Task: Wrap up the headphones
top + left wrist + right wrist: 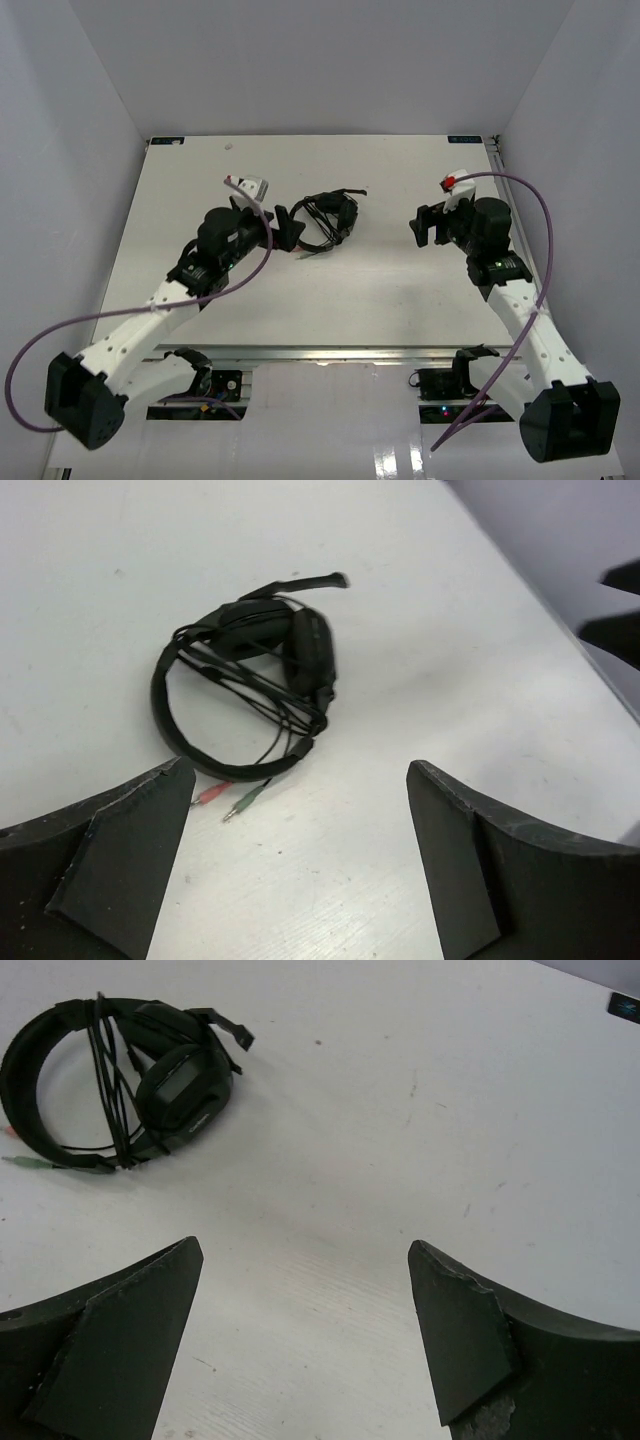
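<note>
Top external view: the headphones [325, 220] sit on the white table [380, 300], a bit left of centre and toward the far half. They're lying free, nothing has hold of them. The left gripper [285, 228] is just beside them on their left, jaws spread wide with nothing in between. The right gripper [425, 228] is well apart from them on the other side, also wide open and not holding anything.

Left wrist cam: both fingers [120, 850] frame the bottom of the shot with bare table between them, and the headphones [250, 670] lie just ahead. The ear cups are folded in together, the headband curves round on the left, and the thin cord is looped back and forth across the bundle. A pink plug [210, 795] and a green plug [243, 802] poke out at the near end, close to the left finger but I can't tell if they're touching. The mic boom [300, 582] sticks out the far side.

Right wrist cam: the headphones [130, 1080] are up in the top-left corner, away from the open fingers [460, 1340].
</note>
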Robot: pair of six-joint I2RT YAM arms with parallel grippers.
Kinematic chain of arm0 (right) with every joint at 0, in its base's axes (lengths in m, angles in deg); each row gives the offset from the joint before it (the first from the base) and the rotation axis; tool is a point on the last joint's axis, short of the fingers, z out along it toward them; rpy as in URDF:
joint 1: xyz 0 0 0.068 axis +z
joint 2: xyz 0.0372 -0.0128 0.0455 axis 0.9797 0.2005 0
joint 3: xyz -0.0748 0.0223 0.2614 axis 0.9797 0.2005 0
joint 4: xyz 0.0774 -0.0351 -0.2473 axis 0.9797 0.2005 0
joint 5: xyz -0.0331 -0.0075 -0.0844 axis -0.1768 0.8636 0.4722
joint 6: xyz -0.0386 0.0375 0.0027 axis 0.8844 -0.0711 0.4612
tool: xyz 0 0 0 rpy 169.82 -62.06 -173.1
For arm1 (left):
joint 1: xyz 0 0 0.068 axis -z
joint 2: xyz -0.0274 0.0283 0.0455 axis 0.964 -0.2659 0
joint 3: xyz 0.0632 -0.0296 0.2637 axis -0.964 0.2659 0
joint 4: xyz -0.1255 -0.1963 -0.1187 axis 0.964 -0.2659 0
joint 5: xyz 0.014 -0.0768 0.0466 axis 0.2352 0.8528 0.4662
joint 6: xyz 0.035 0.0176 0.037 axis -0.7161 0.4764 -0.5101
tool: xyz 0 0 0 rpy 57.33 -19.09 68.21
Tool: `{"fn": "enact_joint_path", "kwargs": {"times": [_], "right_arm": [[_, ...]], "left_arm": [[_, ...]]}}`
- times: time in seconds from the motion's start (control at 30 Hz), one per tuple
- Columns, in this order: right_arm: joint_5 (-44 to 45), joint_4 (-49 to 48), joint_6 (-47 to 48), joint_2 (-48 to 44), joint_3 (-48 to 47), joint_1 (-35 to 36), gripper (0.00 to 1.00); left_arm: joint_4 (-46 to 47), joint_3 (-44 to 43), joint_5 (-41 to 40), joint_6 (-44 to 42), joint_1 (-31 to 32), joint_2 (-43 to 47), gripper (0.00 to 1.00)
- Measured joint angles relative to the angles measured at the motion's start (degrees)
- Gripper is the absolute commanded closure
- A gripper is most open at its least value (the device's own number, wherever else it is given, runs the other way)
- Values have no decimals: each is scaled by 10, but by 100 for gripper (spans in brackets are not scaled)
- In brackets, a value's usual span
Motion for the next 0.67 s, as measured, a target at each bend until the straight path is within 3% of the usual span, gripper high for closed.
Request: {"fn": "enact_joint_path", "kwargs": {"times": [0.13, 0.37, 0.67], "right_arm": [[44, 2, -15, -33, 21, -2, 10], [59, 8, -30, -36, 37, -12, 10], [63, 6, -32, -62, 66, -12, 10]], "left_arm": [[25, 72, 52, -38, -2, 97, 2], [-3, 87, 63, -47, -7, 36, 2], [-7, 91, 101, -43, -11, 59, 2]]}}
